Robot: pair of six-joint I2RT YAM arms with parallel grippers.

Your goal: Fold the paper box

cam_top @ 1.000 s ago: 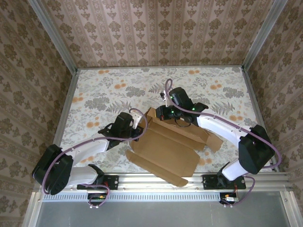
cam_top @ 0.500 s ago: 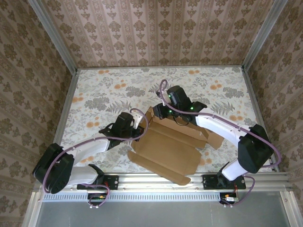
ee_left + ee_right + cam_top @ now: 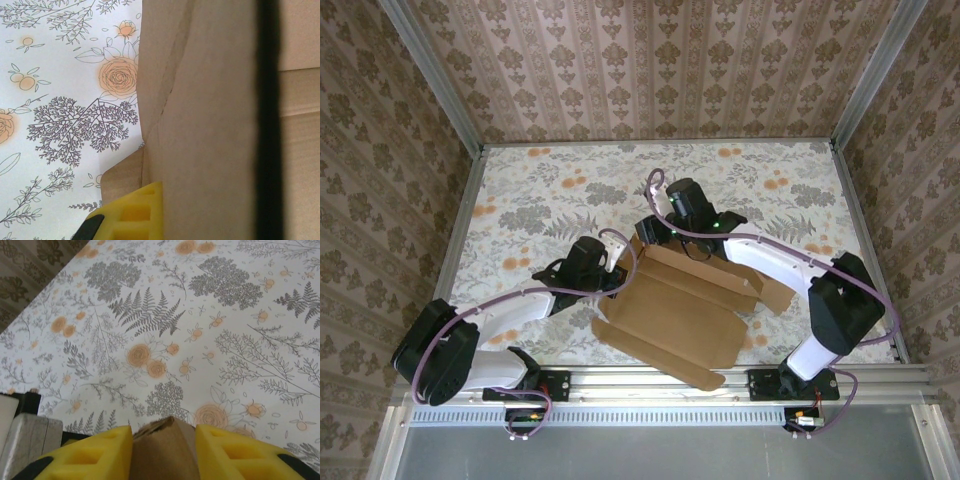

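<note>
Right wrist: right claw (image 3: 163, 433) partly open astride the paper box (image 3: 163, 456); left claw (image 3: 620, 268) tight on it

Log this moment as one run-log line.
left pincer: shut on paper box left wall | right pincer: open, astride its far corner | fold: partly done

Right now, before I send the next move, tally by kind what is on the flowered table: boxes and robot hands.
Plain brown die-cut cardboard paper box: 1
Robot hands with yellow finger pads, left hand and right hand: 2
Total: 3
</note>
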